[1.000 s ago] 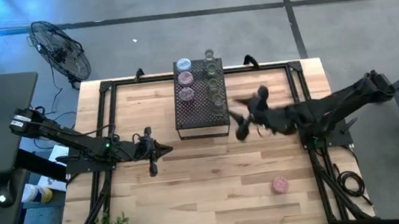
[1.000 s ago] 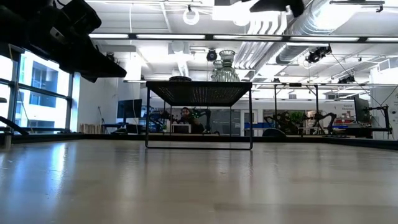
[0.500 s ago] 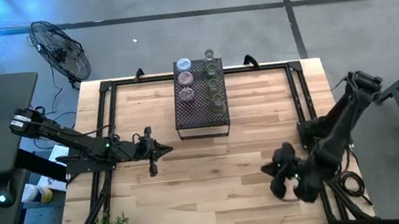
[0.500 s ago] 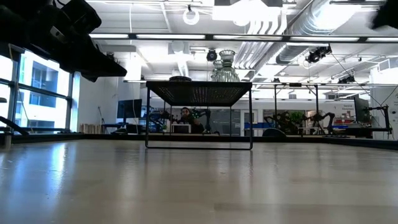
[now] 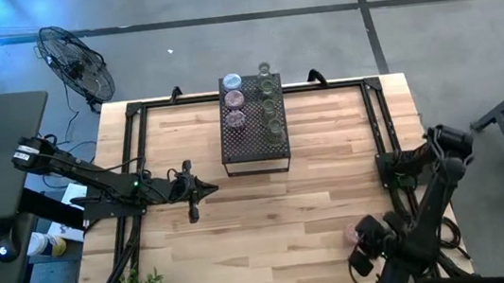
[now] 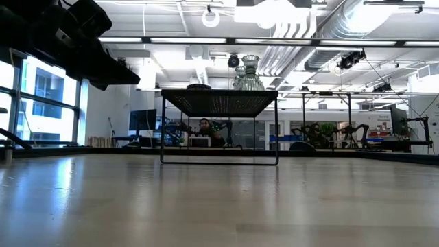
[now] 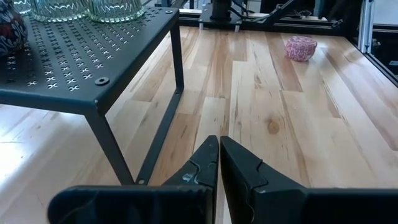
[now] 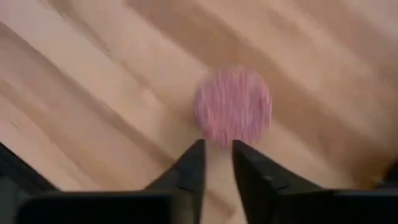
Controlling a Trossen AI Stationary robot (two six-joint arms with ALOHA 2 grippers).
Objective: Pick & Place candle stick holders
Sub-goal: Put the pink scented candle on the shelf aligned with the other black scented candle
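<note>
One pink candle stick holder [image 8: 232,107] is seen just beyond the right gripper [image 8: 217,163], whose narrowly parted fingers hold nothing. The left wrist view shows the left gripper [image 7: 219,163] closed and empty.

Two dark jointed arms, matte black tapered fingers [image 7: 242,177], small green light

We saw bare bench [image 5: 270,216] all around the right gripper [image 8: 217,152]; only the pink holder [image 8: 232,107] lay just ahead of it.

Pale wooden plank table [image 5: 269,206], matt black perforated metal stand [image 7: 74,68], ribbed clear glass cups [image 7: 93,9]
</note>
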